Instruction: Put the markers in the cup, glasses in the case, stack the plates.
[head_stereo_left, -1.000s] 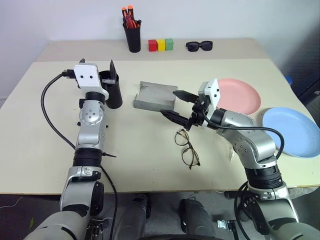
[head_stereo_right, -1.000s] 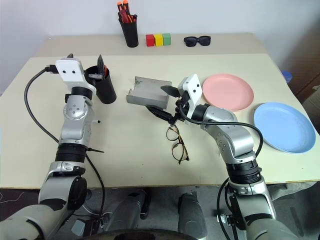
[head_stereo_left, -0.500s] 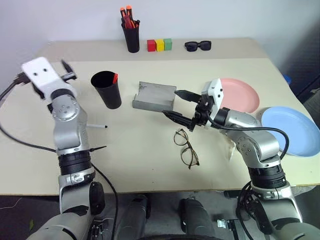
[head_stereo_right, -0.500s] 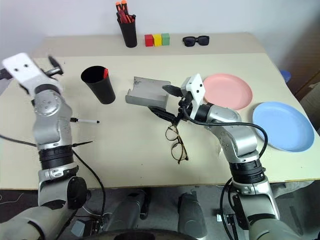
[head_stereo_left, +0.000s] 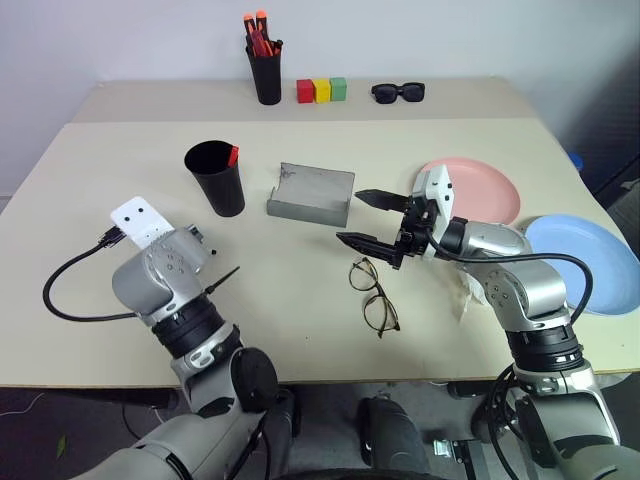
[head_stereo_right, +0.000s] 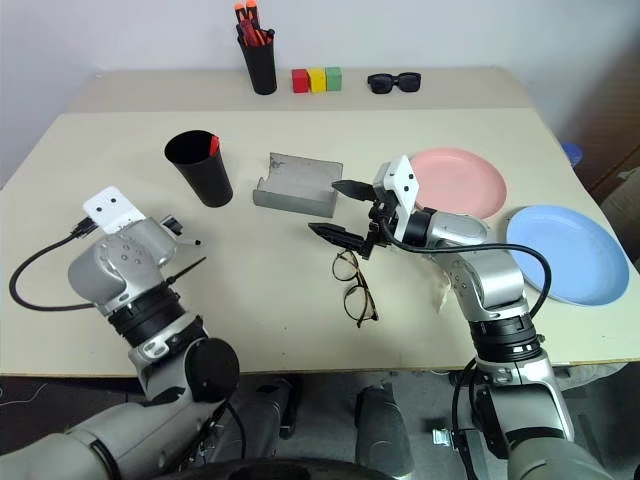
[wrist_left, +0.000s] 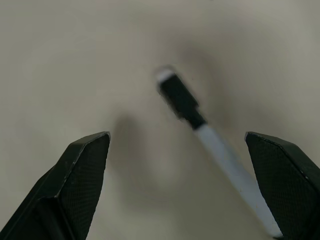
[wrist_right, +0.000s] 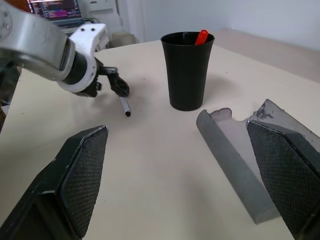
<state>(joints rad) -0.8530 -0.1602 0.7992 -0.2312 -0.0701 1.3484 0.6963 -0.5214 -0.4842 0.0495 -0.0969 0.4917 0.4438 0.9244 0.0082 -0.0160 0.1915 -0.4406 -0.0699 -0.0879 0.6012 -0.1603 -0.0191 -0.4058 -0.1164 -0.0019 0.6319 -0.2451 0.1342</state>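
Note:
The black cup (head_stereo_left: 215, 180) stands upright at the left of the table, and a red-capped marker (head_stereo_left: 232, 155) sticks out of it. The black and white marker (wrist_left: 186, 104) lies flat on the table, and my left gripper (head_stereo_left: 208, 258) hangs open just over it, one finger on each side. The grey case (head_stereo_left: 312, 195) lies open at the middle. My right gripper (head_stereo_left: 370, 220) is open and empty, held level between the case and the wire-rimmed glasses (head_stereo_left: 372, 295), which lie flat in front of it. The pink plate (head_stereo_left: 485, 192) and blue plate (head_stereo_left: 590, 262) sit apart at the right.
Along the back edge stand a black pen holder (head_stereo_left: 265, 72) with orange-capped pens, three coloured blocks (head_stereo_left: 321, 90) and black sunglasses (head_stereo_left: 398, 92). My left arm's black cable (head_stereo_left: 70, 300) loops over the table's near left.
My left arm has drawn back from the cup and swung down toward the near left, over the black and white marker. The red-capped marker stays in the cup. The right gripper has barely moved.

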